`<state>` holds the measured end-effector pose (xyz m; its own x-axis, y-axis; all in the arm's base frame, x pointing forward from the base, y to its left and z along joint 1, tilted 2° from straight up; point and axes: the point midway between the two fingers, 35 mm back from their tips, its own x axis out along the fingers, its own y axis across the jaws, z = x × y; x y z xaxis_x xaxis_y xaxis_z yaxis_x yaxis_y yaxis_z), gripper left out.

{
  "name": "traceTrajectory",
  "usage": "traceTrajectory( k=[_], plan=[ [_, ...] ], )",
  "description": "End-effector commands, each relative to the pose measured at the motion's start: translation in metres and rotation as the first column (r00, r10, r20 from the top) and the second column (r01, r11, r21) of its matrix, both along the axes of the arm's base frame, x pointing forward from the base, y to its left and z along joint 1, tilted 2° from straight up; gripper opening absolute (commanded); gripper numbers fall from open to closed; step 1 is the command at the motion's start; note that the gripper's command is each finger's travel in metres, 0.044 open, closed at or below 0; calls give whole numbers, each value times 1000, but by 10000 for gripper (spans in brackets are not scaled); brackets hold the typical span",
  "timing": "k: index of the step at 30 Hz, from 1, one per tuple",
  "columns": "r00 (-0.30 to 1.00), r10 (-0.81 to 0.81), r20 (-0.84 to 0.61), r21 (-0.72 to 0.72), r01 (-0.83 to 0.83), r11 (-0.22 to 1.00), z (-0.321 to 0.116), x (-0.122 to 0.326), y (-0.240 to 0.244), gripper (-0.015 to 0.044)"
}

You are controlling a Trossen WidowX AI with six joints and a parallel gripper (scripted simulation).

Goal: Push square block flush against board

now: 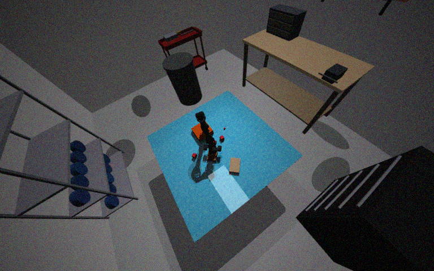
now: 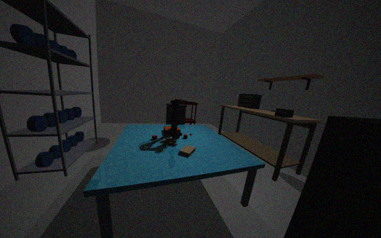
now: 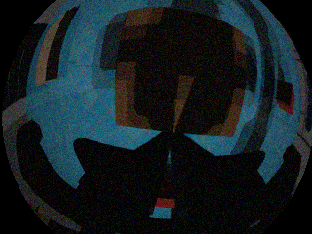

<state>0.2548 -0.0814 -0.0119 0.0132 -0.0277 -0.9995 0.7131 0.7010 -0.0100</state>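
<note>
The square block (image 1: 211, 156) (image 3: 185, 97) lies flat under my gripper, mostly in shadow, with brown edges lit. The tan board (image 1: 234, 165) (image 2: 187, 150) (image 3: 48, 51) lies flat apart from it, to its right in the top and exterior views and at the upper left in the wrist view. Blue table shows between them. My gripper (image 1: 212, 151) (image 3: 171, 132) is shut and empty, pointing down with its tips low at the block's edge nearest the arm's base. I cannot tell whether the tips touch the block. In the exterior view the arm hides much of the block.
Small red cubes (image 1: 194, 155) (image 1: 221, 138) (image 2: 154, 137) lie on either side of the arm, on the blue table (image 1: 256, 140). One red cube (image 3: 287, 97) is at the right in the wrist view. An orange box (image 1: 198, 130) is at the arm's base. A bright light patch (image 1: 230, 195) falls near the board.
</note>
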Motion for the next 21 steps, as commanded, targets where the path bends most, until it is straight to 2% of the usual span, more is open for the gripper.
traceTrajectory(
  k=[1, 21],
  plan=[
    [1000, -1, -2, -4, 1, 1000, -1, 4, -6, 0],
    [1000, -1, 0, -7, 1, 1000, -1, 24, -30, 0]
  ],
)
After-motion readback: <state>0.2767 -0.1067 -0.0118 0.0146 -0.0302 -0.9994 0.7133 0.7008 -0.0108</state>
